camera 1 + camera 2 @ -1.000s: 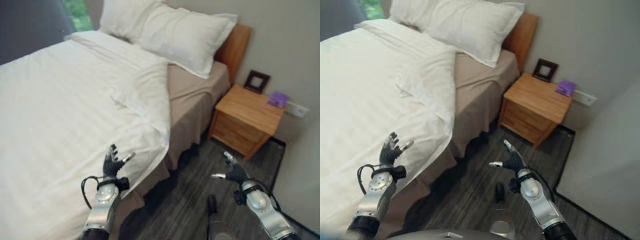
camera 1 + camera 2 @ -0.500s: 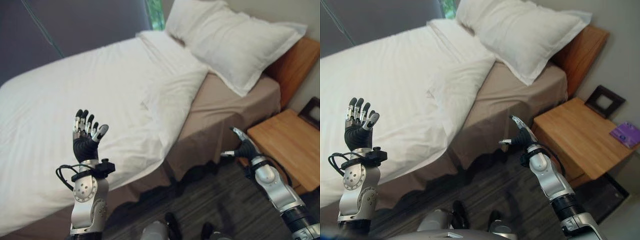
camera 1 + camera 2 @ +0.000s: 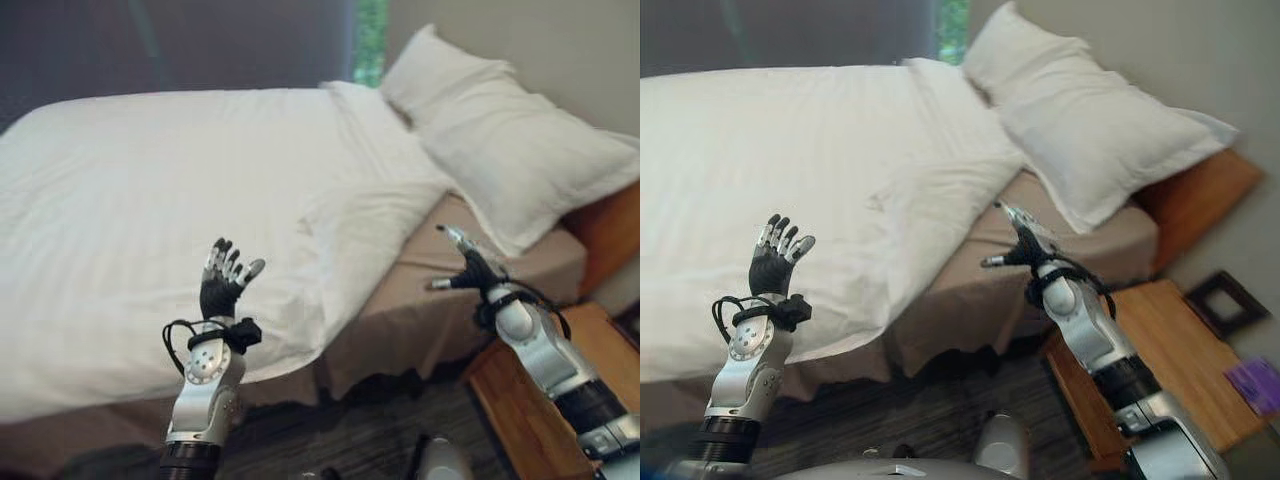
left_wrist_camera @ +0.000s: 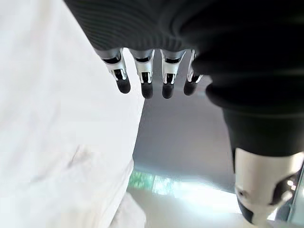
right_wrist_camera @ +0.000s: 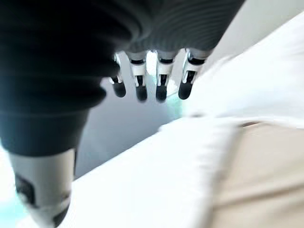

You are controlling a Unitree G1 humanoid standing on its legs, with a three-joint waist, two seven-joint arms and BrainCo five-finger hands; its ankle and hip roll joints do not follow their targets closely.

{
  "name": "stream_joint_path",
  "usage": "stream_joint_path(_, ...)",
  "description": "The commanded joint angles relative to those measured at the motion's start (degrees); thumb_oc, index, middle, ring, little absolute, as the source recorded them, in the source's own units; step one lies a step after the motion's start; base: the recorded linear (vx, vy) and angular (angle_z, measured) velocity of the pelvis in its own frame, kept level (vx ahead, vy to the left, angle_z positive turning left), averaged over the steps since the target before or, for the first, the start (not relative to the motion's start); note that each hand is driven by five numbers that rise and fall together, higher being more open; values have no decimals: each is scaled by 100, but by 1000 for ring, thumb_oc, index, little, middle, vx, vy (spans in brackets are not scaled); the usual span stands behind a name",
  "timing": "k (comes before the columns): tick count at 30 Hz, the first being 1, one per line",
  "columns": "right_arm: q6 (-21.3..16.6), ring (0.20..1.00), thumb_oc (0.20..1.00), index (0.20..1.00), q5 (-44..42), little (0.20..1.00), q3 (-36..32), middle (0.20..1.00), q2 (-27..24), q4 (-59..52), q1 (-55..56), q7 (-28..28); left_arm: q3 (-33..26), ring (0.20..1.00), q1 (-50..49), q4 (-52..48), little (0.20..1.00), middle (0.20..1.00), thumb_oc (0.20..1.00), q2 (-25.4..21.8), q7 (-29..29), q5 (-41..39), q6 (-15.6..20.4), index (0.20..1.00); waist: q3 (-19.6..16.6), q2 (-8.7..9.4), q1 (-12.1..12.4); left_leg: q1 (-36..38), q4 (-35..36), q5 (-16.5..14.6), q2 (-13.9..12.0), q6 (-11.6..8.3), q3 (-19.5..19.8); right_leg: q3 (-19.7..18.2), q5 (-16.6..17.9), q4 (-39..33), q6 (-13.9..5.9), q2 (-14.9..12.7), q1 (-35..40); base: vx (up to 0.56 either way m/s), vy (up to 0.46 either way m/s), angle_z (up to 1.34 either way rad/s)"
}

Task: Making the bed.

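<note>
A white duvet [image 3: 170, 190] covers most of the bed, its near corner folded back so the beige sheet [image 3: 420, 300] of the mattress side lies bare. Two white pillows [image 3: 510, 150] lean at the head against a wooden headboard [image 3: 1205, 190]. My left hand [image 3: 222, 290] is raised in front of the duvet's hanging edge, fingers straight and spread, holding nothing. Over the bare beige strip my right hand [image 3: 468, 272] is held up with straight fingers, also holding nothing. The left wrist view has the fingers [image 4: 142, 76] straight beside white duvet [image 4: 52, 142]; the right wrist view has straight fingers [image 5: 152, 78] above duvet and beige sheet [image 5: 266, 171].
A wooden nightstand [image 3: 1160, 350] stands right of the bed with a dark picture frame [image 3: 1223, 300] and a purple object [image 3: 1262, 385] on it. Dark wood floor [image 3: 920, 410] runs along the bed's near side. A dark wall and a window lie beyond the bed.
The whole picture has swung right, so the camera has moved. My right hand has risen from over the floor to above the beige sheet. My left hand stays raised and open.
</note>
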State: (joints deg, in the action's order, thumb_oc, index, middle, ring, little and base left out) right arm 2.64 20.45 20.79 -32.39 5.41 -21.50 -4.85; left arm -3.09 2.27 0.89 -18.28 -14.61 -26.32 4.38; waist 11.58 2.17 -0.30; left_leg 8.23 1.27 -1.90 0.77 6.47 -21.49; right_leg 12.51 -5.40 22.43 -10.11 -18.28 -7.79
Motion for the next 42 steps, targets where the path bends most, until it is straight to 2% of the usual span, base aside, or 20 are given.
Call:
stream_joint_path(1, -144, 1000, 1000, 1000, 149, 1000, 19, 1000, 292, 216, -726, -335, 15, 1000, 60, -279, 1000, 1000, 1000, -359, -21, -65, 246, 1000, -19, 242, 70, -46, 373, 158, -413, -691, 7, -720, 629, -1462, 239, 781, 730, 251, -305, 173)
stream_joint_path(2, -49, 1000, 1000, 1000, 86, 1000, 71, 1000, 274, 313, -1030, -394, 57, 1000, 171, 34, 1000, 1000, 1000, -459, 2, -135, 214, 1000, -23, 320, 104, -121, 373, 135, -355, -786, 563, -1416, 777, -2197, 229, 954, 648, 176, -221, 162)
stream_joint_path(4, -11, 1000, 1000, 1000, 86, 1000, 138, 1000, 291, 476, -1205, -455, 57, 1000, 235, 137, 1000, 1000, 1000, -529, -13, -121, 213, 1000, -41, 341, 121, -144, 373, 119, -332, -825, 718, -1369, 894, -2382, 207, 977, 620, 200, -216, 153)
stream_joint_path(5, 53, 1000, 1000, 1000, 93, 1000, 229, 1000, 361, 747, -1462, -473, 52, 1000, 301, 375, 1000, 1000, 1000, -618, 1, -37, 180, 1000, -50, 390, 147, -104, 373, 74, -321, -862, 862, -1150, 1005, -2493, 175, 927, 640, 162, -157, 161)
stream_joint_path(7, 51, 1000, 1000, 1000, 142, 1000, 283, 1000, 347, 961, -1619, -530, 14, 1000, 314, 447, 1000, 1000, 1000, -632, 10, 43, 178, 1000, -56, 432, 137, -66, 373, 63, -317, -881, 892, -979, 1038, -2567, 160, 885, 738, 133, -125, 108)
stream_joint_path(12, 139, 1000, 1000, 1000, -42, 1000, 401, 1000, 128, 1747, -2291, -502, -12, 1000, 357, 784, 1000, 1000, 1000, -602, 24, -33, 199, 1000, -99, 467, 200, -55, 373, 71, -362, -953, 1029, -721, 1031, -2616, 222, 903, 952, 106, -134, 32)
stream_joint_path(17, 184, 1000, 1000, 1000, -156, 1000, 944, 1000, -379, 3024, -3896, -640, 76, 1000, 574, 1261, 1000, 1000, 1000, -926, 68, -184, 315, 1000, 86, 356, 296, -533, 373, 293, -557, -1245, 1208, -266, 971, -2728, 338, 936, 817, 29, -173, 28)
stream_joint_path(21, 181, 1000, 1000, 1000, -227, 1000, 1000, 1000, -411, 3222, -4132, -684, 98, 1000, 634, 1277, 1000, 1000, 1000, -978, 78, -200, 354, 1000, 151, 315, 277, -716, 373, 370, -596, -1308, 1265, -200, 971, -2707, 358, 954, 676, -74, -91, 26)
stream_joint_path(22, 243, 1000, 1000, 1000, -371, 1000, 1262, 1000, -624, 4012, -4925, -847, 218, 1000, 734, 1247, 1000, 1000, 1000, -1206, 112, -262, 451, 1000, 468, 124, 384, -1269, 373, 598, -707, -1506, 1372, 5, 890, -2449, 423, 944, 126, -174, -149, 13)
stream_joint_path(28, 242, 1000, 1000, 1000, -347, 1000, 1654, 1000, -720, 4706, -5632, -1036, 311, 1000, 856, 1180, 1000, 1000, 1000, -1280, 130, -296, 548, 1000, 595, -137, 361, -2012, 373, 850, -793, -1620, 1455, 192, 815, -2120, 470, 900, -609, -76, -111, 34)
stream_joint_path(30, 307, 1000, 1000, 1000, -153, 1000, 1924, 1000, -589, 5027, -5862, -1150, 656, 1000, 1272, 1997, 1000, 1000, 1000, -1197, -12, -123, 534, 1000, 663, -187, 334, -2124, 373, 887, -844, -1669, 1412, 214, 758, -2023, 471, 918, -742, 0, -111, 13)
stream_joint_path(32, 353, 1000, 1000, 1000, -76, 1000, 2104, 1000, -526, 5613, -6277, -1256, 674, 1000, 1522, 2034, 1000, 1000, 1000, -1264, -11, -198, 576, 1000, 734, -320, 423, -2312, 373, 977, -866, -1721, 1444, 288, 694, -1872, 482, 921, -931, -19, -98, 7)
stream_joint_path(36, 296, 1000, 1000, 1000, 29, 1000, 2367, 1000, -506, 6161, -6603, -1299, 679, 1000, 1375, 1927, 1000, 1000, 1000, -1237, 97, -273, 591, 1000, 855, -494, 534, -2533, 373, 1059, -868, -1740, 1495, 360, 612, -1629, 514, 899, -1204, -15, -59, 19)
stream_joint_path(42, 282, 1000, 1000, 1000, 140, 1000, 2632, 1000, -947, 6440, -6814, -1357, 775, 1000, 1038, 1709, 1000, 1000, 1000, -1216, 252, -99, 591, 1000, 1019, -815, 619, -2904, 373, 1179, -870, -1750, 1442, 331, 479, -1126, 552, 847, -1821, -17, -30, 10)
